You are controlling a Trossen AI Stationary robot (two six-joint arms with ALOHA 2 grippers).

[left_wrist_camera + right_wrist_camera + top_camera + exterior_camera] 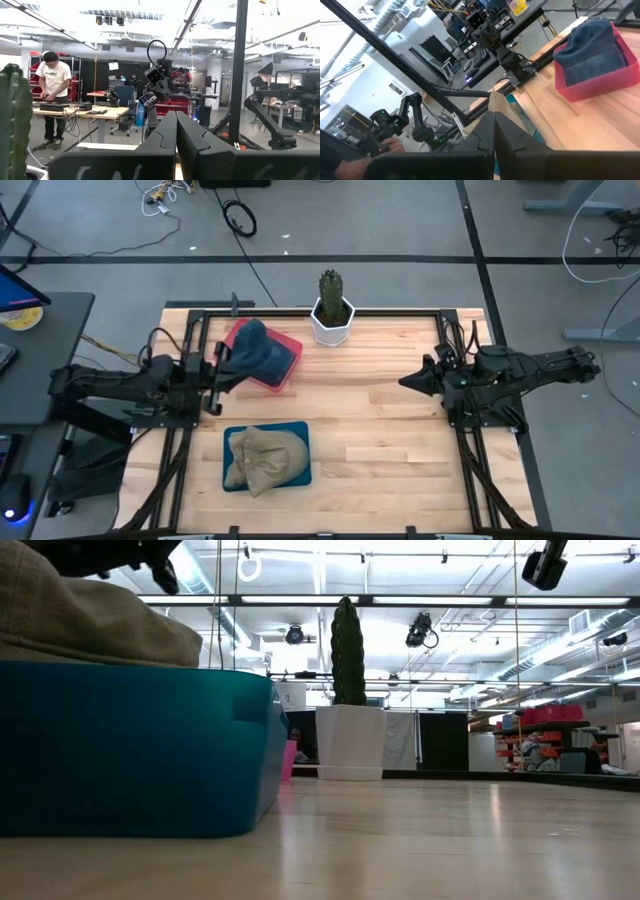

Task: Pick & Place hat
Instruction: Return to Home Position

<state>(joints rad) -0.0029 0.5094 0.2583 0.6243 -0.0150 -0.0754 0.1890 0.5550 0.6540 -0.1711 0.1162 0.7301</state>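
Left gripper: both dark fingers pressed together, no gap between the tips, nothing held. It points level into the room. Cactus: green, ribbed, upright at the frame's edge, near the gripper. A strip of wooden table shows past the fingers. Beyond, a second dark arm faces this way, with a cable loop above it. A black post stands upright. A person in a white shirt stands at a desk.
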